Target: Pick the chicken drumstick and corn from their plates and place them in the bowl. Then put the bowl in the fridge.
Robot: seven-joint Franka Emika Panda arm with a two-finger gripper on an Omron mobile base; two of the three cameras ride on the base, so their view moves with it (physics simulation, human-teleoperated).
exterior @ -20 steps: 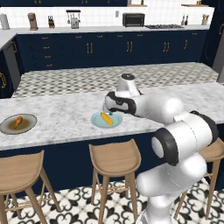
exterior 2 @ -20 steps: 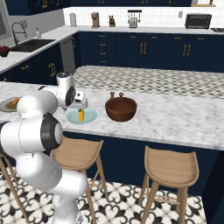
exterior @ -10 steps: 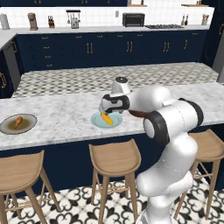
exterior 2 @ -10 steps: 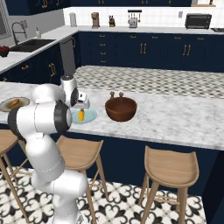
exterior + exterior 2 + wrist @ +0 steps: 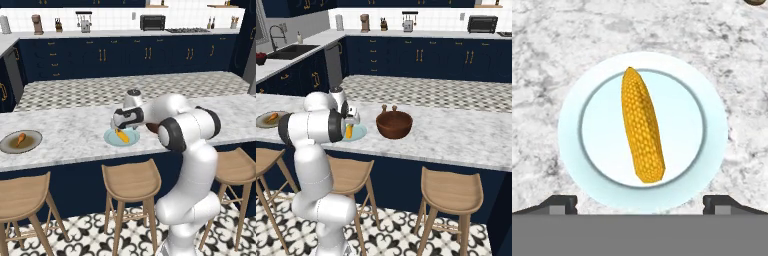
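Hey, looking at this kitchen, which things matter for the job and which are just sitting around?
For the job:
- corn on the light blue plate
- chicken drumstick on the brownish plate
- wooden bowl
- open gripper above the corn

Just sitting around:
- stools
- toaster oven
- sink

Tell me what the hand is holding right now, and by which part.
Nothing. The hand is open above the corn, which lies untouched on its light blue plate.
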